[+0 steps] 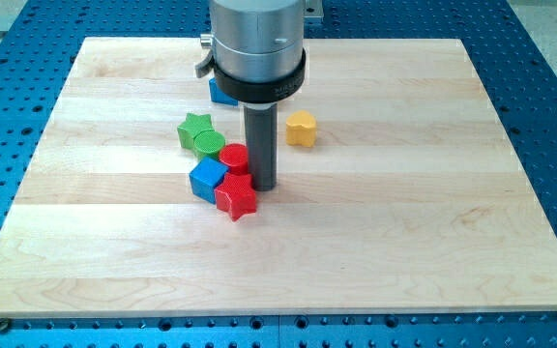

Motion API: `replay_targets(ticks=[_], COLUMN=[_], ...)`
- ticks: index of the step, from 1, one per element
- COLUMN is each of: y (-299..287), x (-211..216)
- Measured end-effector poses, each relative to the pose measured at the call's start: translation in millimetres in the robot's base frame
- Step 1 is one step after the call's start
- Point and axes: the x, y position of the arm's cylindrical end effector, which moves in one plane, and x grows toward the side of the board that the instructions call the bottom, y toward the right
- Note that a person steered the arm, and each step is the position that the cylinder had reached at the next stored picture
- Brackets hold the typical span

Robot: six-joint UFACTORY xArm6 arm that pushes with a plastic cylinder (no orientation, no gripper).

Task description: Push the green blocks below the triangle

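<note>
A green star block [192, 127] and a green round block [209, 143] sit touching each other left of the board's middle. Just below them lie a red round block [233, 156], a blue cube [207, 180] and a red star block [237, 197], all bunched together. A blue block [220, 94], perhaps the triangle, peeks out behind the arm's body near the view's top. My tip [263, 186] stands on the board right beside the red round block and the red star, on their right. The green blocks are to the tip's upper left.
A yellow block [301, 128] lies to the right of the rod. The wooden board [404, 222] rests on a blue perforated table [549, 97]. The arm's grey body [257, 43] hides part of the board's top middle.
</note>
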Motion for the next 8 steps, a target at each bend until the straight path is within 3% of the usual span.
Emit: replay_targets(ticks=[1, 3, 5, 6, 7, 8], y=[24.6, -83.5, -118.1, -176.3, -173.6, -76.8], x=[-33.1, -14.5, -21.3, -13.4, -18.8, -60.2])
